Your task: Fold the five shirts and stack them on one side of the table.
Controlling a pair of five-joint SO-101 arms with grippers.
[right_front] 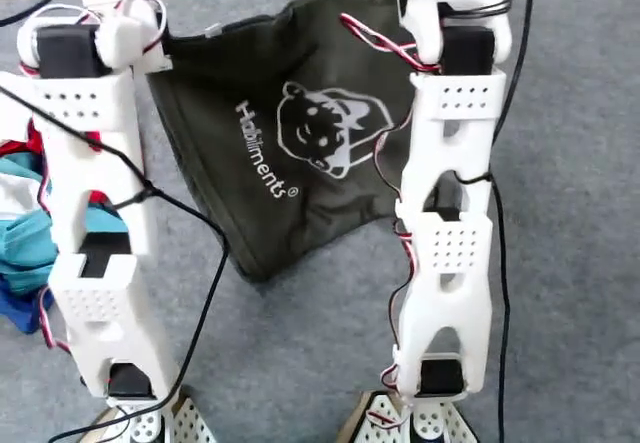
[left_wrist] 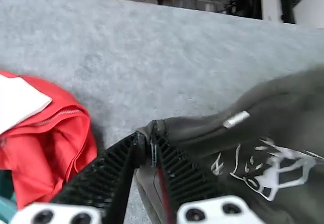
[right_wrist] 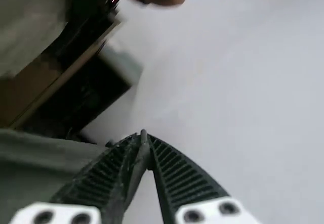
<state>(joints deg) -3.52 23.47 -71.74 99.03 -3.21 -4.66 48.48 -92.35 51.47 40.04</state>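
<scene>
I'm holding the dark green shirt (right_front: pixel 300 163) over the grey table (right_front: pixel 580 163).
My left gripper (left_wrist: pixel 152 145) and right gripper (right_wrist: pixel 144 142) are each pinching its edge.

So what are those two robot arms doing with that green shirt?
Both arms are holding the green shirt by its far edge. The left pincer is shut on one part of that edge and the right pincer on another, so the shirt is stretched between them over the grey table. It is not folded yet. A pile of clothes lies beside the left arm.
</scene>
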